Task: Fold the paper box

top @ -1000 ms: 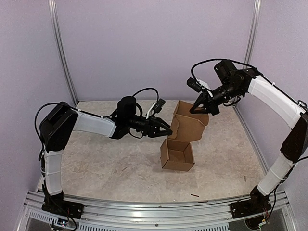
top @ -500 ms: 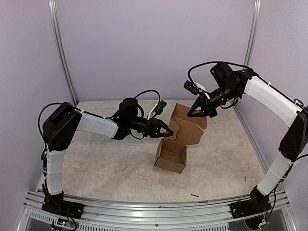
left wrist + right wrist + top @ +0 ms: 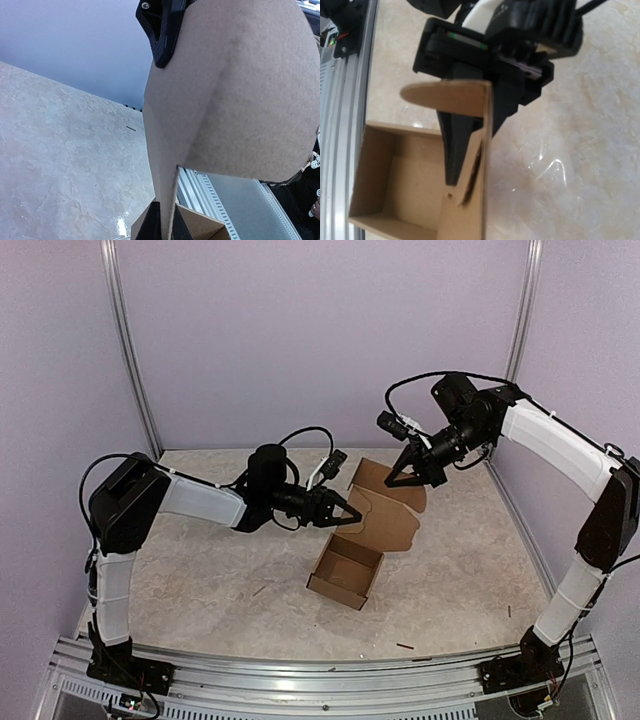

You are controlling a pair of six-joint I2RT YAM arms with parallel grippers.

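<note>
The paper box (image 3: 345,575) is brown cardboard, with an open tray tilted low over the table and its lid panel (image 3: 390,515) raised behind it. My left gripper (image 3: 352,519) reaches in from the left and is shut on the lid's left edge. In the left wrist view the cardboard (image 3: 235,90) runs straight down between the fingers (image 3: 152,225). My right gripper (image 3: 404,478) comes down from the right onto the lid's upper flap, shut on it. The right wrist view looks along the lid's edge (image 3: 485,150) onto the tray (image 3: 395,175) and the left gripper (image 3: 452,172); the right fingers stay hidden.
Small dark scraps (image 3: 404,646) lie on the marbled table (image 3: 200,580). A metal rail (image 3: 320,680) runs along the front edge by the arm bases. Purple walls with upright metal posts (image 3: 130,360) close in the back and sides.
The left gripper has closed on the lid's edge. The tray has swung left and toward the front, tilting more. The right gripper has shifted slightly left with the flap.
</note>
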